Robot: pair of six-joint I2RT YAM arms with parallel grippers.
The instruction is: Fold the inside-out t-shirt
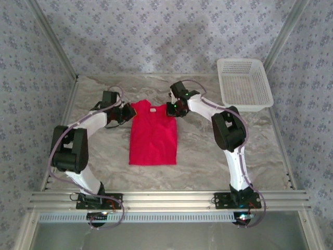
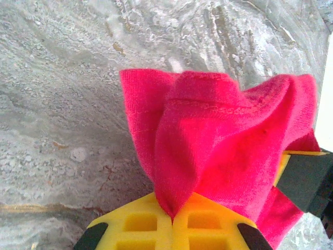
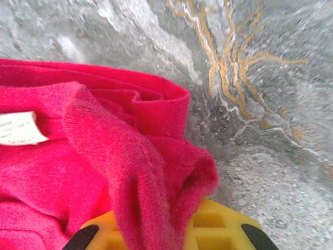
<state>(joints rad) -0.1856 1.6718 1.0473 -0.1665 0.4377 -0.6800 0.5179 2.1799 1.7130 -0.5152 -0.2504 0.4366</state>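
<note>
Left claw [image 1: 126,112]: closed on the shirt [image 1: 152,136] at one shoulder corner. From its wrist camera the yellow pads [image 2: 140,225] meet with a point of red cloth nipped in the seam between them. The cloth bunches up ahead of the pads and spills off to one side. It covers part of a dark block [image 2: 304,179] that is cut off at the frame edge; I cannot tell what the block is.

Right claw [image 1: 171,108]: holding the opposite shoulder corner. A thick ridge of cloth rises out of its yellow pads [image 3: 218,230]. The line where the pads meet is buried under the fabric, so the grip shows only from how the fold stands up.

Shirt: stretched between the two claws at the collar end. The rest lies flat on the marbled table [image 1: 208,161], running from the claws back toward the arm bases. Sleeves are tucked out of sight, so the outline is a plain rectangle.

Tag [image 3: 18,128]: white, beside the right claw and just inside the collar. It is cut by the frame edge and too blurred to read.

White basket [image 1: 244,83]: well beyond the right claw, at the table's far corner.
</note>
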